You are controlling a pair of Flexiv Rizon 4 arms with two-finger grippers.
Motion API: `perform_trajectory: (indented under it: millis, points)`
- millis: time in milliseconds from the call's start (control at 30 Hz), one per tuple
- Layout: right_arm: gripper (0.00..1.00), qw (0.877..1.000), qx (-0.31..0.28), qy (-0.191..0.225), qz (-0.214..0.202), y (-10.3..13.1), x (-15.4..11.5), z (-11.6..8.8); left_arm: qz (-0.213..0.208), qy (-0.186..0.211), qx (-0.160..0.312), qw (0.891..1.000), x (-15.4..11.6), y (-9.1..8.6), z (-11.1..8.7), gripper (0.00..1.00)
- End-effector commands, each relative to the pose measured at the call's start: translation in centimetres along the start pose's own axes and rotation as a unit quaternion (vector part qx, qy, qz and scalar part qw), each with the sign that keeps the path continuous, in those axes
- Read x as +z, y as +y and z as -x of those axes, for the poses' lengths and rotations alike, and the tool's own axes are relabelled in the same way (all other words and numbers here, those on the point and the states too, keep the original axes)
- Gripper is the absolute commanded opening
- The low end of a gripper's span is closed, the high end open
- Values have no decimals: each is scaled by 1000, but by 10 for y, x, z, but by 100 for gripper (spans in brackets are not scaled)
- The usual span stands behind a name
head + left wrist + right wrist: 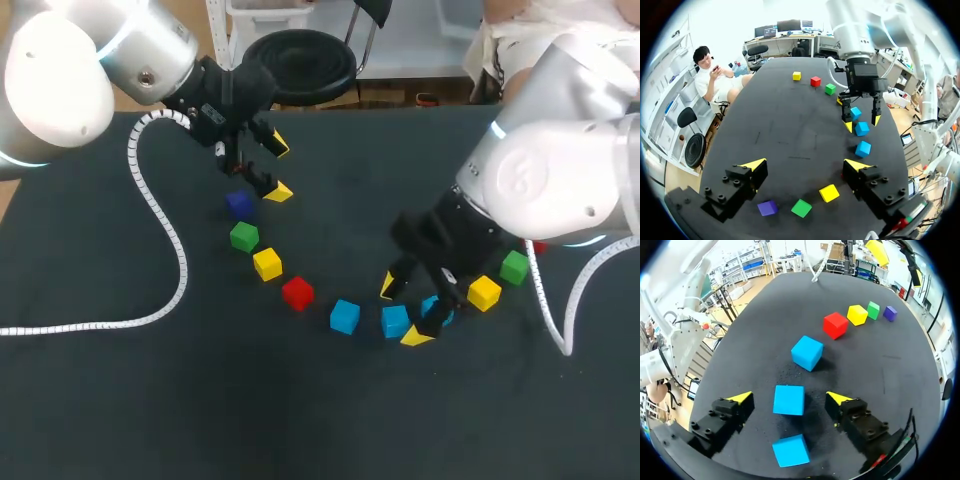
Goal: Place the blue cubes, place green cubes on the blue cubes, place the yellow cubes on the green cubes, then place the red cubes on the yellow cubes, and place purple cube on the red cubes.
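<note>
My right gripper point(402, 311), lower right of centre, holds its jaws spread around a blue cube point(395, 321) without touching it. My left gripper point(279, 168), upper left, is spread wide near a purple cube point(238, 204). A green cube point(243, 237), yellow cube point(267, 264), red cube point(297, 293) and second blue cube point(344, 316) curve between them.

1. The left arm point(60, 80) and the right arm point(560, 170) have round shells, white and silver-grey, each with a thin light-blue ring.
2. The left hand point(278, 168) and the right hand point(402, 311) are black, with small screws and pointed yellow tips.
3. A white spiral cable point(182, 262) comes from each wrist.
</note>
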State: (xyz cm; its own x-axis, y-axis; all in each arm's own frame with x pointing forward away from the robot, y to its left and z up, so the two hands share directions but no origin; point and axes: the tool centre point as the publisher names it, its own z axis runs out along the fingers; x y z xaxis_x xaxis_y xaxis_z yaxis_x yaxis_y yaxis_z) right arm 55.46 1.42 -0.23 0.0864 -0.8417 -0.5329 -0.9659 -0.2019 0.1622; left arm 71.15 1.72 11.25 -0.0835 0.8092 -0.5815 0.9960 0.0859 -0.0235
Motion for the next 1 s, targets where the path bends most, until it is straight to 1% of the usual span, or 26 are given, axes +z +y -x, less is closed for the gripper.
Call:
perform_trajectory:
  millis: [33, 200, 233, 300, 400, 467, 633, 800, 1000]
  points:
    - [54, 1000, 3, 5, -2, -1, 2, 1, -1, 2, 0, 1000, 0, 2, 1, 100]
    - [35, 1000, 6, 14, 1, -1, 4, 2, -1, 2, 0, 1000, 0, 2, 1, 100]
    - [25, 1000, 6, 14, 1, -1, 4, 2, -1, 2, 0, 1000, 0, 2, 1, 100]
    - [0, 1000, 9, 17, 1, 0, 5, 1, -1, 2, 0, 1000, 0, 2, 1, 100]
    - [0, 1000, 8, 18, 0, 3, 3, 1, -1, 2, 0, 1000, 0, 2, 1, 100]
    - [0, 1000, 4, 11, 0, 5, 0, 2, -1, 2, 0, 1000, 0, 2, 1, 100]
    - [0, 1000, 15, 1, -10, 12, -19, 6, -1, 2, 0, 1000, 0, 2, 1, 100]
    - [0, 999, 45, 2, -17, 18, -37, 8, -1, 2, 0, 1000, 0, 2, 1, 100]
    - [0, 997, 72, 14, -24, 21, -47, 13, -1, 2, 0, 1000, 0, 2, 1, 100]
